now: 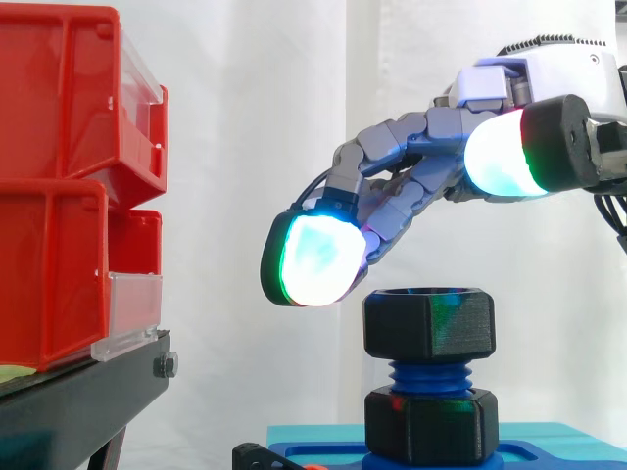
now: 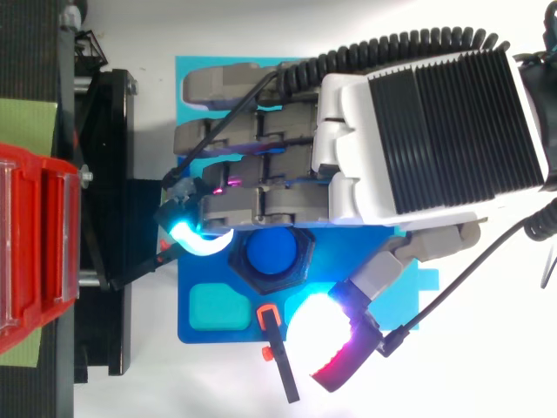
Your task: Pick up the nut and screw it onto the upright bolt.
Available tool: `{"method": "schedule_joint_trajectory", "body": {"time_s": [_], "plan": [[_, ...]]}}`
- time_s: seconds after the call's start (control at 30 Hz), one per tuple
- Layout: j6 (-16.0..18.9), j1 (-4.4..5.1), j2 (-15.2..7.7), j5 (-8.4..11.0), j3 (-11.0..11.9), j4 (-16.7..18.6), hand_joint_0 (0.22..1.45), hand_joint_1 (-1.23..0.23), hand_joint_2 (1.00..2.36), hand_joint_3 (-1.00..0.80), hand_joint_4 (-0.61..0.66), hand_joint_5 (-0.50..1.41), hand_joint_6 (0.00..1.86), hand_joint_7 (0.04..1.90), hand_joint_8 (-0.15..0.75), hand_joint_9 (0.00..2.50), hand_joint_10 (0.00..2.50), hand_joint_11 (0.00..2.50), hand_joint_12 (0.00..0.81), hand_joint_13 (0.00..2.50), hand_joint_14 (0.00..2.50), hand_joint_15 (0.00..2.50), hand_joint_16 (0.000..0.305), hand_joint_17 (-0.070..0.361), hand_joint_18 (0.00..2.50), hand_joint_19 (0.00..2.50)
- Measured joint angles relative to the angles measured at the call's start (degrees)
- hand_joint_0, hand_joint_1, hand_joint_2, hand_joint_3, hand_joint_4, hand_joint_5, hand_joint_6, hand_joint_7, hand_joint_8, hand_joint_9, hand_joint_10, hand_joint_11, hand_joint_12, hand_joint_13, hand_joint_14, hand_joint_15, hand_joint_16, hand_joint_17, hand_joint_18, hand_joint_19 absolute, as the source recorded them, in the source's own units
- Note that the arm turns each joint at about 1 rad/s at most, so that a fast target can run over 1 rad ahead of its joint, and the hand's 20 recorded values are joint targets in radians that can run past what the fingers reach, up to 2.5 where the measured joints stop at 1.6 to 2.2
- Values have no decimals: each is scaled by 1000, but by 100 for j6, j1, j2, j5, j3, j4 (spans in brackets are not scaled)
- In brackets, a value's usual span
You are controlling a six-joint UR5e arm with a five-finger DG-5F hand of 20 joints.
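Note:
A black hex nut (image 1: 429, 323) sits on top of the upright blue bolt (image 1: 428, 377), with a few threads showing below it. A second black nut (image 1: 431, 423) sits at the bolt's foot on the blue base plate (image 2: 209, 322). From above, the top nut (image 2: 296, 272) rings the bolt's blue end (image 2: 270, 252). My hand (image 1: 441, 127) hovers just above the top nut, open, its fingers relaxed and reaching left. One glowing fingertip (image 1: 306, 259) hangs beside the nut's upper left edge, apart from it. The thumb pad (image 2: 320, 324) is off to the nut's other side.
Stacked red bins (image 1: 59, 196) stand on a black stand (image 1: 78, 401) to the left of the bolt. An orange and black clamp piece (image 2: 274, 344) lies at the base plate's edge. A teal square recess (image 2: 215, 306) is in the plate.

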Motion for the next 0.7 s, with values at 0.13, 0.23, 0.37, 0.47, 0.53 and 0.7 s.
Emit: {"method": "schedule_joint_trajectory", "body": {"time_s": [0.13, 0.23, 0.37, 0.47, 0.53, 0.7], "plan": [[14, -12, 3, -4, 1, -73, 478, -210, 1000, -500, 238, -116, 504, 858, 297, 752, 0, 0, 352, 388, 0, 0, 45, 101, 181, 0], [23, -19, 1, -3, 0, -145, 479, -211, 1000, -500, 240, -115, 504, 858, 299, 766, 0, 0, 350, 395, 0, 0, 45, 101, 189, 0], [26, -30, 3, -6, 0, -206, 479, -170, 1000, -500, 234, -109, 504, 858, 295, 806, 0, 0, 346, 426, 0, 0, 45, 102, 200, 0], [26, -33, 2, -6, 0, -240, 480, -152, 1000, -500, 237, -101, 504, 868, 290, 867, 0, 0, 338, 467, 0, 0, 46, 103, 225, 0], [27, -39, 4, -1, 1, -252, 482, -144, 1000, -500, 259, -75, 504, 929, 296, 960, 0, 0, 329, 519, 0, 0, 45, 101, 272, 0], [26, -70, 6, -4, 0, -252, 490, -154, 1000, -500, 198, 8, 504, 1301, 304, 1121, 0, 0, 315, 614, 0, 0, 43, 96, 346, 0]]}}
